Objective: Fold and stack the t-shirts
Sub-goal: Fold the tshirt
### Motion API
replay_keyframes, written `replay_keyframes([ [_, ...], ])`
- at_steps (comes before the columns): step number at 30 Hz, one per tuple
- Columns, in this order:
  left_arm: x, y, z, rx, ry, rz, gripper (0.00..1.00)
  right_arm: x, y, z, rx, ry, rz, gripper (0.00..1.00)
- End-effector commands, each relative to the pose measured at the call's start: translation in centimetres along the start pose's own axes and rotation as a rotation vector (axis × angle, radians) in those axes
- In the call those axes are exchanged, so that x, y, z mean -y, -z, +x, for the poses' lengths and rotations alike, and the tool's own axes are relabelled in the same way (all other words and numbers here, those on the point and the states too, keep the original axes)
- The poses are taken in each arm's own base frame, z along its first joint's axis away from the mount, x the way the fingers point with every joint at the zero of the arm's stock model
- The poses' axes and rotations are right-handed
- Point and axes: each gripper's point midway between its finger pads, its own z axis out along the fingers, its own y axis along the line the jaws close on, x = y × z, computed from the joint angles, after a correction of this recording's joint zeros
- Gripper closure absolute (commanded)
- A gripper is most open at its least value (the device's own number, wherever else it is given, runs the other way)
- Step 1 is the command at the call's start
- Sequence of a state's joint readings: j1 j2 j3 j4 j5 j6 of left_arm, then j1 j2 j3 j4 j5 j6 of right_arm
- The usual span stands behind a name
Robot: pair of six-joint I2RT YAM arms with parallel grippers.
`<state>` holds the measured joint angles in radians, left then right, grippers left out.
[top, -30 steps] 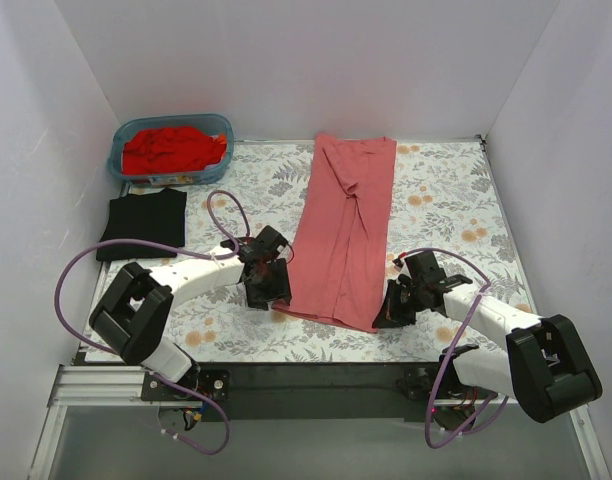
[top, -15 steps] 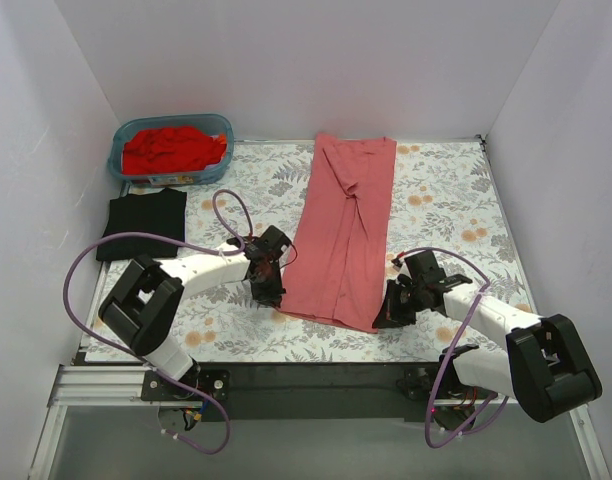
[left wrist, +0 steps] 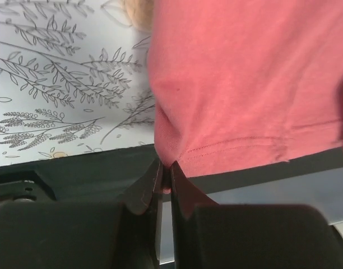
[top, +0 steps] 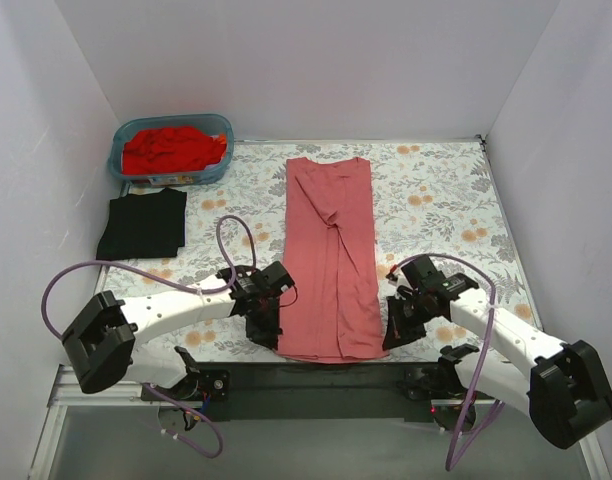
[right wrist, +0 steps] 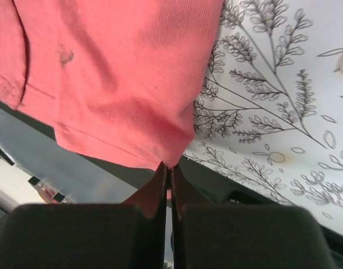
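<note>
From above, a pink t-shirt (top: 329, 260) lies as a long narrow strip down the middle of the floral surface (top: 441, 200). Its near hem sits at the dark front edge (top: 316, 375). The left gripper (top: 274, 336) is clamped on the near-left corner of that hem and the right gripper (top: 389, 340) on the near-right corner. Holding both corners at once looks like preparation for lifting the hem evenly and carrying it toward the collar end to halve the shirt. Far to the left, a black t-shirt (top: 143, 223) lies folded flat, probably the base of the stack. Behind it, a blue bin (top: 116, 165) holds red t-shirts (top: 173, 148) not yet folded.

The left wrist view shows what the overhead view cannot. The two fingers are pressed together with only a small pinch of pink cloth between them, right at the stitched hem. The cloth there hangs past the floral cover, over the dark edge.

The right wrist view mirrors this. The fingers are closed tight on the opposite corner, with a fold of fabric bunched just above them. The leaf pattern is bare beside the shirt.
</note>
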<state>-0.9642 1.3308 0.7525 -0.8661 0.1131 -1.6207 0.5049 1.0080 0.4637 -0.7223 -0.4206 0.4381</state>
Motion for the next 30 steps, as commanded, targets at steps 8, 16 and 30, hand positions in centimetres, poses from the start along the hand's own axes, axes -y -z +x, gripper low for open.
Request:
replay_keyframes([
  [8,3.6,4.4,-14.3,0.266,0.095,0.105,1.00,-2.2,4.7,-12.7,0.177,0.150,0.198,0.99],
  [16,2.0,6.1,-24.0,0.428,0.112,0.040,1.00,-1.4,7.7,-22.4,0.290,0.192,0.283,0.99],
  [30,1.5,6.2,-31.7,0.580,0.109,0.040,1.00,0.3,8.8,-29.4,0.352,0.176,0.274,0.99],
])
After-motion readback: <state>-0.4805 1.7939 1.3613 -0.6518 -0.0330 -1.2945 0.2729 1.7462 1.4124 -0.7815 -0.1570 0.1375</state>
